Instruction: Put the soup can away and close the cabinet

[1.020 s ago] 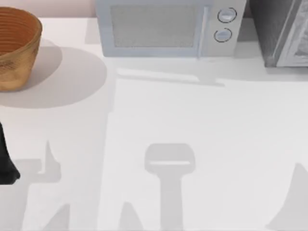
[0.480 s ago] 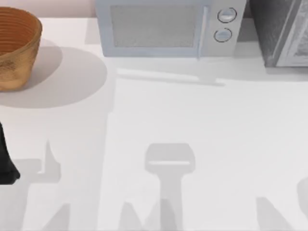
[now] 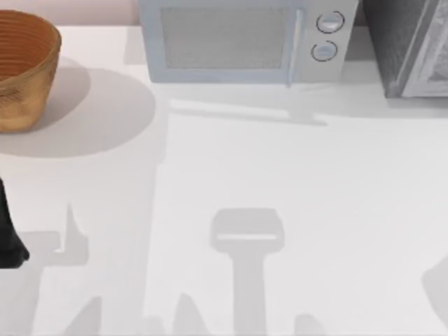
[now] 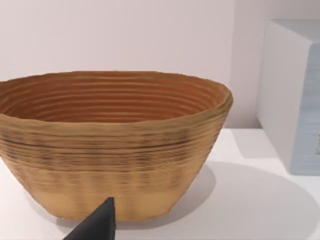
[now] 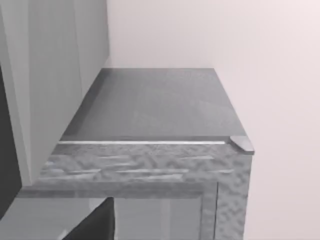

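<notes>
Woven basket [image 3: 21,66] at 10 o'clock of the top view: ribbed tan wicker, oval rim, walls tapering to a narrower base; the left wrist view [image 4: 112,145] shows the ridged rings inside. Microwave [image 3: 245,42] at 12 o'clock: smooth light grey box, mesh-textured window, 2 round knobs [image 3: 327,35] stacked on its panel. Cabinet [image 3: 409,45] at 1 o'clock, cut by the top view's edge: dark grey speckled box with a lighter framed panel door. In the right wrist view the cabinet [image 5: 150,112] shows a flat matte top, a thin bright strip along its front edge and mottled speckled faces.

Tabletop [image 3: 280,161] is plain white, smooth, wide open through the middle, carrying only soft grey shadows. Pale wall behind.

Left arm [image 3: 8,231] is a dark shape at 9 o'clock by the tabletop's edge. Left gripper [image 4: 95,227] shows 1 dark tip near the basket; cannot tell its state. Right gripper [image 5: 92,225] shows a dark tip close to the cabinet's front; cannot tell either.
</notes>
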{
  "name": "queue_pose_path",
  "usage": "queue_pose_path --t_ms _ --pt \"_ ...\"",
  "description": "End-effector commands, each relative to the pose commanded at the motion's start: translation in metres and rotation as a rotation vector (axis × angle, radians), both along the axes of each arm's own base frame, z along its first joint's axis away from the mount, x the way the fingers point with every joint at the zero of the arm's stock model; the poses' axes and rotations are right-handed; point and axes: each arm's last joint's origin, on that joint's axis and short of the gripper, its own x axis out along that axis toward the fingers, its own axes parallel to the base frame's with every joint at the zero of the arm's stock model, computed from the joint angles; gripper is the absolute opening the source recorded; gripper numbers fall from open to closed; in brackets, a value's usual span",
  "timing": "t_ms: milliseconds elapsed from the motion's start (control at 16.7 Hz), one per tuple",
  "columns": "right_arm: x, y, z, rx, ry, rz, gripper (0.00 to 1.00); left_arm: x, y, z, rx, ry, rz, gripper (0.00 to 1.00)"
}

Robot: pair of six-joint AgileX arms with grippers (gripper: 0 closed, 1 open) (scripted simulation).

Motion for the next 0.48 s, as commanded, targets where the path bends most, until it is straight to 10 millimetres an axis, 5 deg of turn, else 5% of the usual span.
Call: queue_pose_path --t_ms 240,480 --pt "0.005 0.002 0.001 -0.007 -0.003 0.000 1.00 0.000 0.000 0.000 0.000 0.000 0.000 1.00" --pt "0.036 0.023 0.002 -0.002 0.000 0.019 1.00 0.000 0.000 0.000 0.000 0.000 0.000 1.00"
